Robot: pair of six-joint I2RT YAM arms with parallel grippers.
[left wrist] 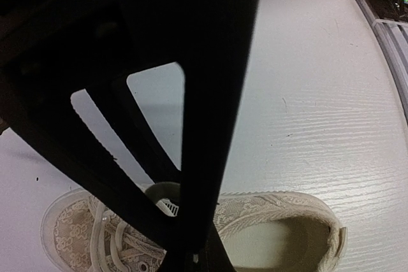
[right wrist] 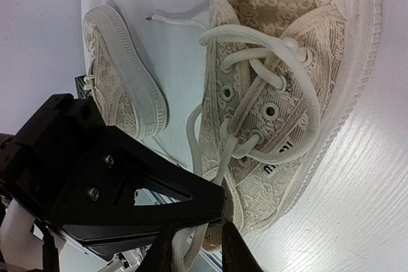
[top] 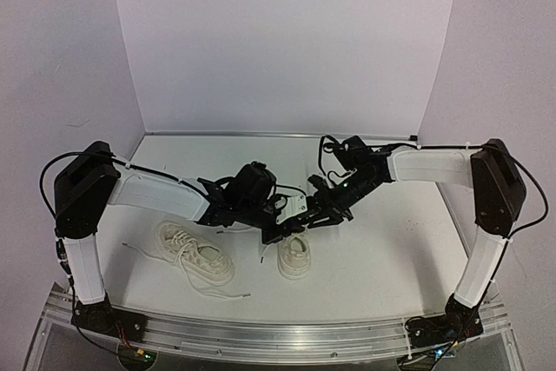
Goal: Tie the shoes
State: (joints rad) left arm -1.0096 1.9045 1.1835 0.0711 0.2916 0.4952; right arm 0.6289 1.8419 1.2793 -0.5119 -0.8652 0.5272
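Note:
Two cream-white lace sneakers lie on the white table: the left shoe (top: 198, 256) and the right shoe (top: 294, 258). Both grippers meet low over the right shoe's laced top. My left gripper (top: 276, 232) has its tips (left wrist: 191, 254) drawn to a narrow point above the shoe (left wrist: 280, 218), with a sliver of white between them. My right gripper (top: 304, 219) has white lace strands running between its nearly closed tips (right wrist: 194, 241). The right shoe (right wrist: 280, 81) is laced, with one lace (right wrist: 191, 138) trailing down its side. The left gripper's black finger (right wrist: 127, 189) crosses in front.
The other shoe (right wrist: 121, 74) sits upright nearby. Loose laces (top: 143, 254) trail left and front of the left shoe. An aluminium rail (top: 278, 338) runs along the near table edge. White walls close the back and sides.

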